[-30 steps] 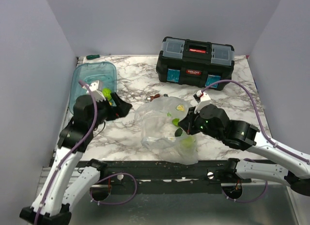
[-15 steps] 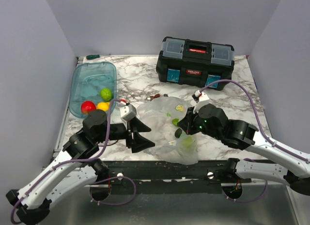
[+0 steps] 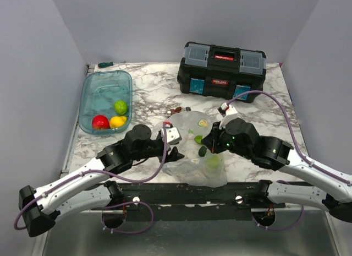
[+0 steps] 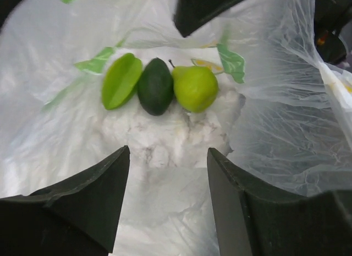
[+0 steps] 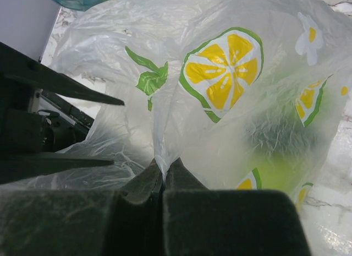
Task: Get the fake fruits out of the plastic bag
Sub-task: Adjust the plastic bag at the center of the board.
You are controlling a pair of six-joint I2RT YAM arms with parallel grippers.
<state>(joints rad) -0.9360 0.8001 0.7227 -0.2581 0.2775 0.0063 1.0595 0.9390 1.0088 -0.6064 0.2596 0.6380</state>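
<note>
The plastic bag (image 3: 193,157) is the biggest thing in my job. It lies crumpled on the worktop (image 3: 154,91) between my two arms, just in front of me. The blue tub (image 3: 94,86) sits well to the left of it. I think the job is about half done: a red fruit (image 3: 100,122), a yellow fruit (image 3: 116,121) and a lime-green fruit (image 3: 120,107) lie in the tub, out of the bag.

Three fruits are left inside the bag, side by side and touching: a light green pointy one (image 4: 121,80), a dark green one (image 4: 155,85) and a round lime-green one (image 4: 195,88).

My right fingers (image 5: 164,170) are closed tight on a fold of the bag, holding it up. My left fingers (image 3: 175,153) are spread apart at the bag's mouth with nothing between them. The fruits are well past the tips.

Around me are plain grey walls. The worktop is white marble with dark swirls. A black toolbox (image 3: 223,71) stands at the back.
</note>
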